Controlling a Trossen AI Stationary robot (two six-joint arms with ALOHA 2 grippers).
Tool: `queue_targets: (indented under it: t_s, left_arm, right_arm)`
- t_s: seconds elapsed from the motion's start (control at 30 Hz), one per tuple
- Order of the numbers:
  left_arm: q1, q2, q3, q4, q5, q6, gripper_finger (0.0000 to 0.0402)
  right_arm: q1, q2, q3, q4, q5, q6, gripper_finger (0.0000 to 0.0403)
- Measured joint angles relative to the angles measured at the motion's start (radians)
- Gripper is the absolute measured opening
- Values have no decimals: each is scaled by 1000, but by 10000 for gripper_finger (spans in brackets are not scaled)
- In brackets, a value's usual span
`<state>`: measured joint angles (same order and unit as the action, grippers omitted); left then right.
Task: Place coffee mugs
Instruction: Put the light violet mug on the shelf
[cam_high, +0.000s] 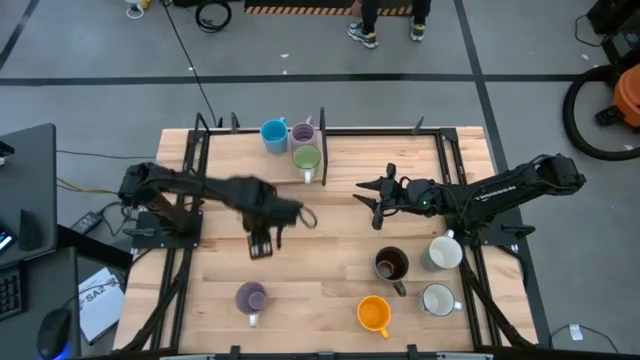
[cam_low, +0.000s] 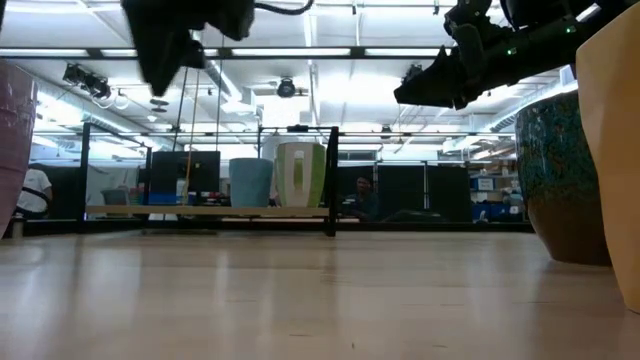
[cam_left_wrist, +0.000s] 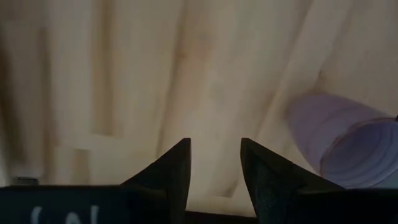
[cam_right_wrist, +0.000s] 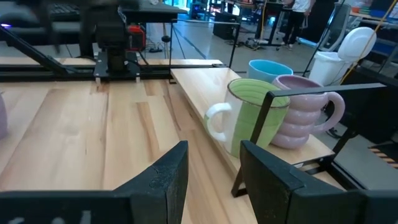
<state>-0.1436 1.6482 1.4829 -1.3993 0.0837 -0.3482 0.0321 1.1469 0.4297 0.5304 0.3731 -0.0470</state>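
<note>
Upright green mug (cam_right_wrist: 249, 115), handle toward table centre

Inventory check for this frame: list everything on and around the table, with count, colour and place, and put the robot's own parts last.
blue mug: one, blue, far edge of the table, leftmost of a group of three.
lilac mug at the far edge: one, lilac, beside the blue one.
green mug: one, green, just in front of that lilac one.
lilac mug at the near edge: one, lilac, near left.
dark brown mug: one, dark brown, right half.
orange mug: one, orange, near edge.
white mugs: two, white, right side, the second nearer.
table: one, light wood.
left gripper: open, empty, over the left half.
right gripper: open, empty, over the middle right.
</note>
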Motion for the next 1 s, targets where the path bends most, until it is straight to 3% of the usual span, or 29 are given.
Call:
queue_targets:
  t_s: [0.3,0.5,0.77,1.0]
  left_arm:
    - [-206,-4,-134,158,28,-130,146]
    - [-320,-62,-160,211,-50,-292,143]
    - [-378,-112,-263,372,-25,-461,142]
    - [-407,-112,-336,390,4,-506,142]
  right_arm:
    - [7,10,0,7,-8,17,151]
    - [5,13,0,15,-8,11,151]
    - [5,12,0,17,-8,17,151]
    - [5,12,0,22,-8,18,151]
